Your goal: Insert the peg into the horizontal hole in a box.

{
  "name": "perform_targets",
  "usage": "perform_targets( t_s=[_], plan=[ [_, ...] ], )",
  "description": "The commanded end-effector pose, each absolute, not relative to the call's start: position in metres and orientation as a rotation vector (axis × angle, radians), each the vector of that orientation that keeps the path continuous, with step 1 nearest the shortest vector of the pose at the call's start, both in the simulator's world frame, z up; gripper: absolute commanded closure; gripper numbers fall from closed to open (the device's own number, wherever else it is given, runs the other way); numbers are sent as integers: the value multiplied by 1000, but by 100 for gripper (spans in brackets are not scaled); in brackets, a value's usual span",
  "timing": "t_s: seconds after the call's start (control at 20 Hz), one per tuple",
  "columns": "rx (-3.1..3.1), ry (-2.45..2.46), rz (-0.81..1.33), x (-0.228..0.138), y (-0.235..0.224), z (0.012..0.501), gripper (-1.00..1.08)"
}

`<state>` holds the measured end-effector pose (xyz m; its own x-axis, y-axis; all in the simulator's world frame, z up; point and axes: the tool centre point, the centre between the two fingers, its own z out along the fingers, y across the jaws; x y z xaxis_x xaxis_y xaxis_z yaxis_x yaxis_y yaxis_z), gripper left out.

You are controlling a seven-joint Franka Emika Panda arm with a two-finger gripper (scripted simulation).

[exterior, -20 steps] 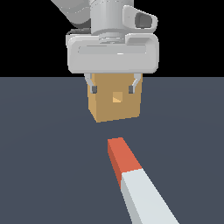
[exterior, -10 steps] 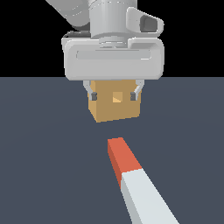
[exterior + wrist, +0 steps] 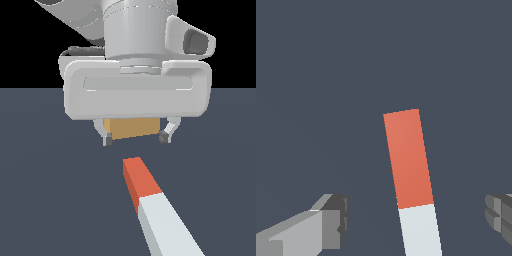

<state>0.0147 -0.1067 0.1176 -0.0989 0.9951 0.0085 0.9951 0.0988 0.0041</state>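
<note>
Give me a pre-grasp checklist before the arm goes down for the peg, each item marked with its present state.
1. Pincer open: ok, fingers spread wide apart.
2. Pincer empty: ok, nothing between the fingers.
3. Peg lying free on the floor: ok, nothing touches it.
4. Peg between the fingers in the wrist view: ok, though nearer one finger's side.
5. Pincer over the peg's grey part: not ok, mostly the red-orange end is under it.
6. Hole in the box unobstructed: cannot tell, the hand hides it.

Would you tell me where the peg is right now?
The peg lies flat on the floor, low in the exterior view, red end toward the box, ungripped.
</note>
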Motion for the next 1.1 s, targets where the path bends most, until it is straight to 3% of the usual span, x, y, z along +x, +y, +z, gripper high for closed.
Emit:
perform_targets(
  t_s=[0.0,0.5,1.05],
  plan=[
    [-2067,-2362,-11,19,-126,107,-92],
    [-1949,-2463,-2,40,-180,78,-92],
    [-1914,-2491,0,49,-195,70,-92]
  ],
)
